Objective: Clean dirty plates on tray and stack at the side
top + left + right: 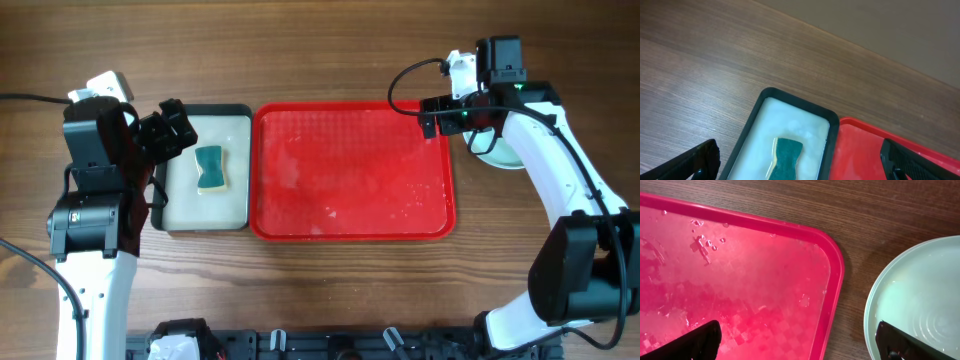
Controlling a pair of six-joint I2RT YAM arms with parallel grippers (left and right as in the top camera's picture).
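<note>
The red tray [350, 225] holds no plates, only wet streaks and droplets; it also shows in the right wrist view [740, 270]. A pale blue plate [502, 153] lies on the table just right of the tray, mostly hidden under my right arm, and shows clearly in the right wrist view [920, 290]. I cannot tell how many plates lie under it. My right gripper [447, 113] is open and empty, spanning the tray's far right corner and the plate's edge [800, 340]. My left gripper [172, 128] is open and empty above the small tray [800, 162].
A small black-rimmed tray [205, 110] with a pale wet inside sits left of the red tray and holds a green and yellow sponge [209, 168]. Both show in the left wrist view, tray rim [790, 97] and sponge [786, 157].
</note>
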